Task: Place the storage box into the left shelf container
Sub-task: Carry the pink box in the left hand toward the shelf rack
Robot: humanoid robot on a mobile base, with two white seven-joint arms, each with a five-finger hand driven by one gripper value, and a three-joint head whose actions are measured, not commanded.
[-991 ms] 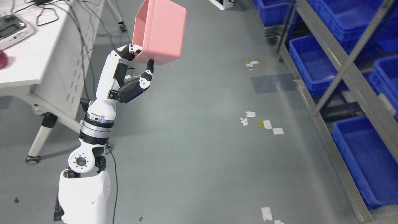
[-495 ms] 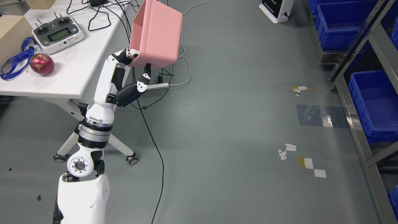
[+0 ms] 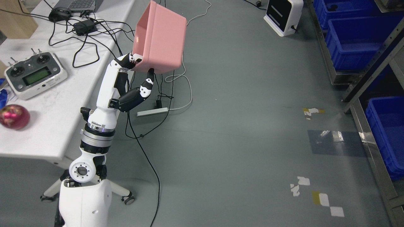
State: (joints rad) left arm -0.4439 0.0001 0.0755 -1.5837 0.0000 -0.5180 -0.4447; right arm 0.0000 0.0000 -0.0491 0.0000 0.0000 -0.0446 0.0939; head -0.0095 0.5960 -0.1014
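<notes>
Left hand [image 3: 139,67] clamped on lower rim of pink storage box [image 3: 161,39]; thumb [image 3: 148,80] pressed under one wall, fingers [image 3: 129,60] hooked at the rim on the opposite side; box tipped on its side, held high at 11 o'clock in the head view, opening facing the desk [image 3: 47,123]; right hand out of view. Blue shelf container [image 3: 356,41] well apart at 2 o'clock on the metal shelf [image 3: 375,164]; box not yet near it. Risks, as judgement: pinch at one edge only, so box likely to pivot or slip out during travel; cables [image 3: 148,148] trailing across the floor at 7 o'clock could snag the base; box close above desk edge, possible knock against remote controller [image 3: 34,74] or red ball [image 3: 14,116] on swinging round.
</notes>
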